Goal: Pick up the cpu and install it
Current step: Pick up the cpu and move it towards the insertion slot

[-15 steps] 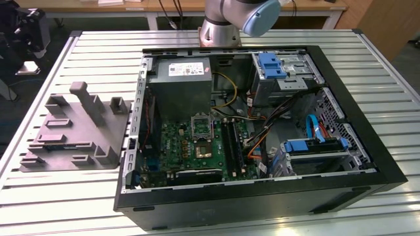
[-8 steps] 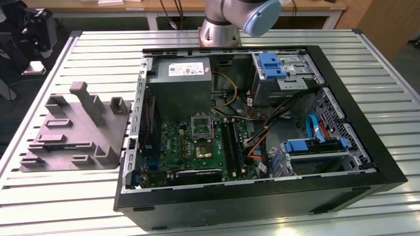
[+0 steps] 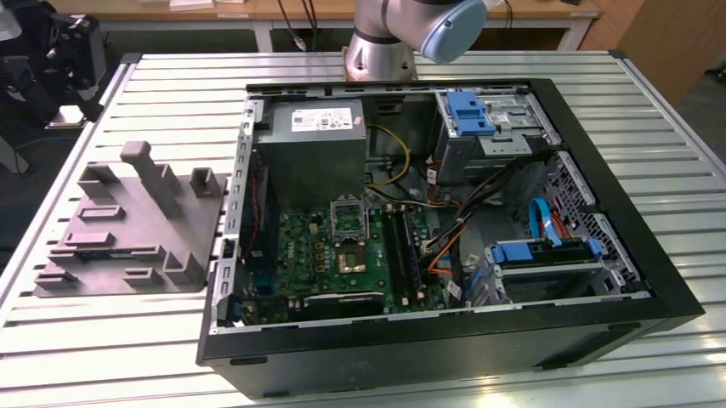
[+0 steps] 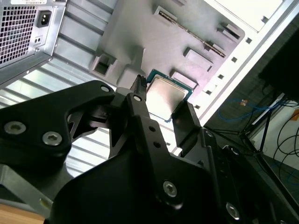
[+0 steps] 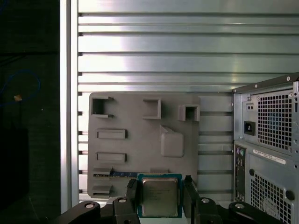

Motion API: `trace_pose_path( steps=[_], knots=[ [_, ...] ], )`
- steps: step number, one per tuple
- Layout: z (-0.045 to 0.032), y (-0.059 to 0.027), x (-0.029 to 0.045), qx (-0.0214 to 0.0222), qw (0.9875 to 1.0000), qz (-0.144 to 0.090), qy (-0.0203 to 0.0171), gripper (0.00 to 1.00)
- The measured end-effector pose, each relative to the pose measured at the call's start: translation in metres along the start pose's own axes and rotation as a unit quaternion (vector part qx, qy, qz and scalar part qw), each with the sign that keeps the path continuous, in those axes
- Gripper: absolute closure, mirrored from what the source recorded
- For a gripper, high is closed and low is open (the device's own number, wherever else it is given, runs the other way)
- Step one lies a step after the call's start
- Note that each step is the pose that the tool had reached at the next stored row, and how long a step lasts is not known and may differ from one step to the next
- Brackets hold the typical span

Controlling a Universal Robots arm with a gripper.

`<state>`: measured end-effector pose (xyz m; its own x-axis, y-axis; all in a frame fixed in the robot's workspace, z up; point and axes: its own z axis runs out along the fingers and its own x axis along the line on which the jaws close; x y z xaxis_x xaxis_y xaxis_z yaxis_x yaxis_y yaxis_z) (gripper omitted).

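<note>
The cpu (image 5: 159, 197) is a thin square chip with a silvery top and green edge, and it sits between the two black fingers of my gripper (image 5: 160, 198), which is shut on it. The second wrist view gives the same grip: the cpu (image 4: 168, 94) is clamped edge to edge in the gripper (image 4: 163, 98). Well beyond the chip lies the grey plastic tray (image 5: 140, 140), so the chip hangs in the air above it. In the exterior view the green motherboard (image 3: 340, 246) with its metal-framed socket (image 3: 348, 218) lies inside the open computer case (image 3: 567, 127).
The grey tray (image 3: 125, 229) with upright posts lies on the slatted metal table (image 3: 635, 76) at the exterior view's left of the case. The arm's base (image 3: 380, 51) stands behind the case. Cables, drive cages and a power supply (image 3: 312, 144) crowd the case around the board.
</note>
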<state>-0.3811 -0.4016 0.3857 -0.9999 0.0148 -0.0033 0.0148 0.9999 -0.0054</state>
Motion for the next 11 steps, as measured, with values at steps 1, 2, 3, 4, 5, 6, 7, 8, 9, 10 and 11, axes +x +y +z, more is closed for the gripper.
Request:
trace_pose_path(
  steps=[1, 2, 3, 4, 5, 6, 7, 8, 9, 10, 11],
  knots=[
    [-0.0001, 0.0, -0.0001, 0.0, 1.0, 0.0, 0.0, 0.53],
    [0.0, 0.0, -0.0001, 0.0, 1.0, 0.0, 0.0, 0.53],
    [0.0, 0.0, 0.0, 0.0, 1.0, 0.0, 0.0, 0.53],
    [0.0, 0.0, -0.0001, 0.0, 1.0, 0.0, 0.0, 0.53],
    [0.0, 0.0, -0.0001, 0.0, 1.0, 0.0, 0.0, 0.53],
    [0.0, 0.0, -0.0002, 0.0, 1.0, 0.0, 0.0, 0.53],
    [0.0, 0.0, -0.0003, 0.0, 1.0, 0.0, 0.0, 0.53],
    [0.0, 0.0, -0.0005, 0.0, 1.0, 0.0, 0.0, 0.53],
    [-0.0001, 0.0001, -0.0009, 0.0001, 1.0, 0.0, 0.0001, 0.53],
    [-0.0001, 0.0, -0.0014, 0.0, 1.0, 0.0, 0.0001, 0.53],
    [0.0, 0.0, -0.0019, 0.0, 1.0, 0.0, 0.0, 0.53]
  ],
)
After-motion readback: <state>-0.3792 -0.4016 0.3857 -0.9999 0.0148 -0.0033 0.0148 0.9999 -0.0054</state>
